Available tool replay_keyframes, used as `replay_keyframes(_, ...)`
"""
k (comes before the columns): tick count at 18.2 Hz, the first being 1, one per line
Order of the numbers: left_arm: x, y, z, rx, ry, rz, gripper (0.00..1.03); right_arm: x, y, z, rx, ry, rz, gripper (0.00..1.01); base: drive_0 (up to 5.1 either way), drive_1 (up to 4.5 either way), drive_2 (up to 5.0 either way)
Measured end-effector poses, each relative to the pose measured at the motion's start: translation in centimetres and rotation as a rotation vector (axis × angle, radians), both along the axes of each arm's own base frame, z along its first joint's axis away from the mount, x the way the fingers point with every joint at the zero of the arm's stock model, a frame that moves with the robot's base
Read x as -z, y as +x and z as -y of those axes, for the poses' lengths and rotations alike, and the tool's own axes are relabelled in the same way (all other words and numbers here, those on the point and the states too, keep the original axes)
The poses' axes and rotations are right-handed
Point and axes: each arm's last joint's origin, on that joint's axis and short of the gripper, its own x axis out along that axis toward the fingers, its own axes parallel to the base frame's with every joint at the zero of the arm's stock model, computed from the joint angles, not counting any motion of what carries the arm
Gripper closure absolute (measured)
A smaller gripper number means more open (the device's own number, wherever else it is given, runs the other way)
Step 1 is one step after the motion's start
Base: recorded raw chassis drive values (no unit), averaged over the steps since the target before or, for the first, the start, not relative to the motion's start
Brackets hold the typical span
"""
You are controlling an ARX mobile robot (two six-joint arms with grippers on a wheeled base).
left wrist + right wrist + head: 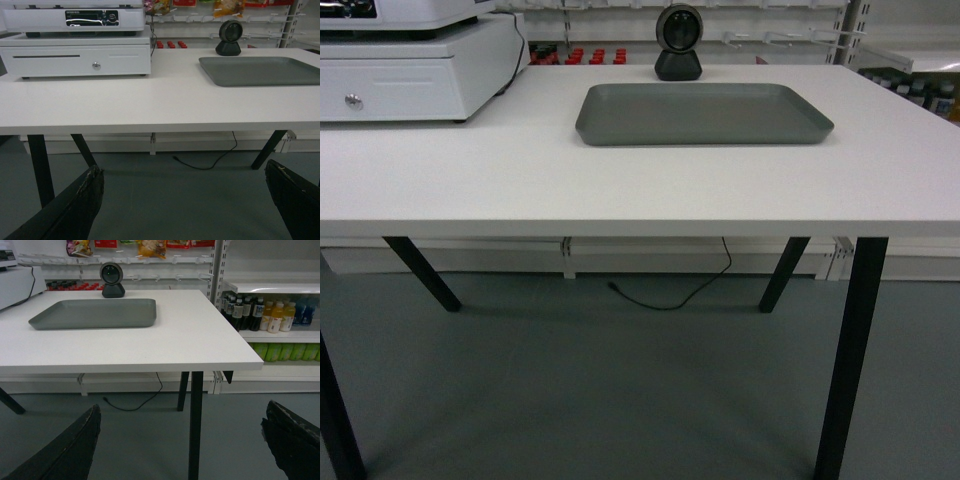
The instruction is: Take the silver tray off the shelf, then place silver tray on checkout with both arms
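Nearest in both wrist views: black gripper fingers at the bottom corners, low, in front of and below the desk edge. Left gripper (182, 205) jaws spread wide, nothing between them; right gripper (180, 445) jaws also spread wide, nothing held. Neither gripper shows in the head view.

Large flat dull grey-silver rectangular tray (704, 113) with rounded corners and a low raised rim lies flat on the plain white desk (620, 180) with thin black angled legs, toward the far edge, right of centre. Both grippers well apart from the tray.

Black round webcam (678, 42) stands upright at the far edge, just behind the tray; touching or not, cannot tell. White cash drawer (410, 75) with a device on top sits at the far left corner. Black cable (670, 295) lies on the grey floor under the desk.

Beyond the right edge, a white metal store shelf (272, 287) with rows of drink bottles (265, 315) under it.
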Motion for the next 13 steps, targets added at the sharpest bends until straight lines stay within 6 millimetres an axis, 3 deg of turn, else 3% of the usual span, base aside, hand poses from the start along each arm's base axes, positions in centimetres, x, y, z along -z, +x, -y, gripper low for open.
replay_keyframes(11,-0.1,0.0,0.0,0.0,0.0,0.009,0.05,-0.12,0.0,0.0,0.0,0.0,0.012,0.03,0.0,-4.03,4.1)
replay_keyframes(13,-0.1,0.0,0.0,0.0,0.0,0.01,0.05,-0.12,0.0,0.0,0.0,0.0,0.012,0.03,0.0,0.0,0.0)
